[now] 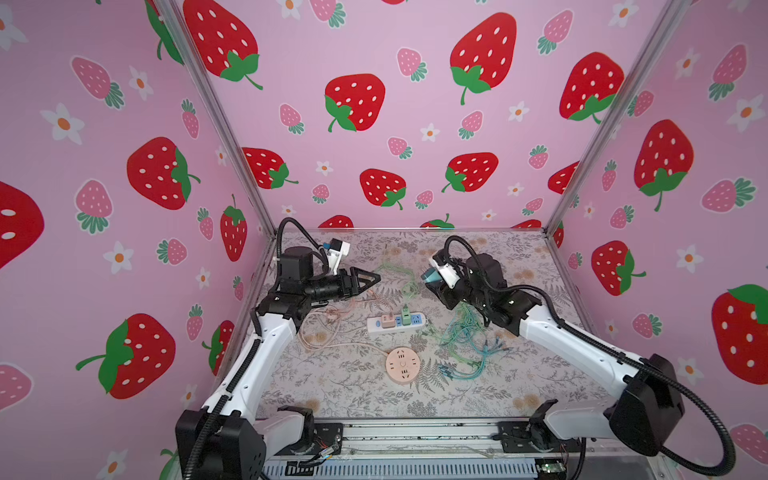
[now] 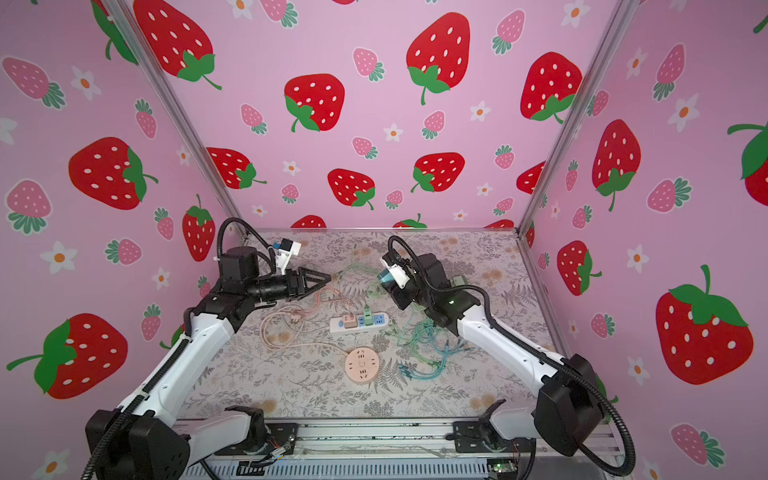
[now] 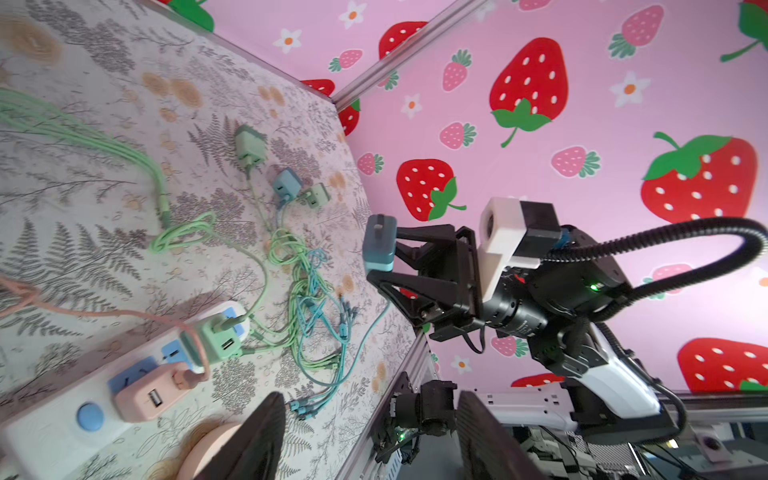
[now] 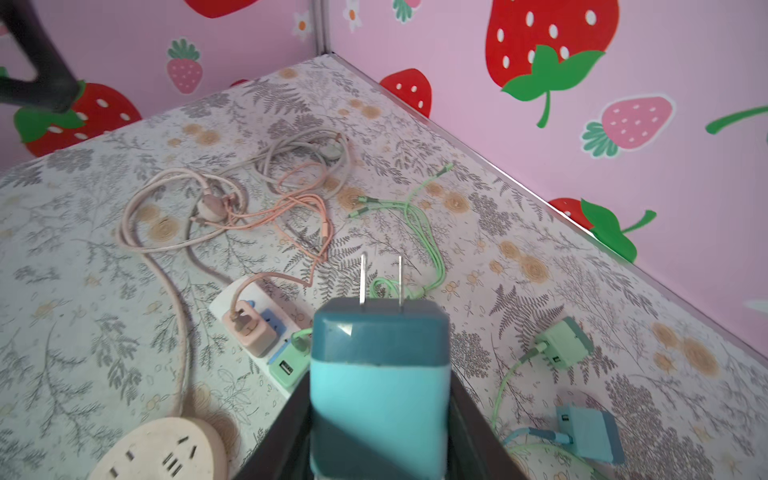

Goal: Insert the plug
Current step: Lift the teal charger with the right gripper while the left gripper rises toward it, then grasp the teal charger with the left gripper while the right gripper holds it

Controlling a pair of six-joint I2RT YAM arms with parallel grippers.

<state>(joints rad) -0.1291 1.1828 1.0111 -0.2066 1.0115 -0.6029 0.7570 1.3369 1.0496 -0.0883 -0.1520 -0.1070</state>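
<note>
With the teal two-tone plastic charger plug [image 4: 380, 374] pinched between our right fingers [image 3: 415, 286] and left fingers [image 1: 368, 274] spread empty, we risk tilted prongs missing slots in the crowded white plastic power strip [image 1: 395, 331].

Bright, even, diffuse light; shadows soft. Top views bend at the edges. Left wrist view shows the strip [image 3: 37, 440] clearly.

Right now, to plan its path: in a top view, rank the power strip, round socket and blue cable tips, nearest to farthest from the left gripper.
From the left gripper:
1. power strip, middle of the table.
2. round socket, toward the front.
3. blue cable tips, front right.
</note>
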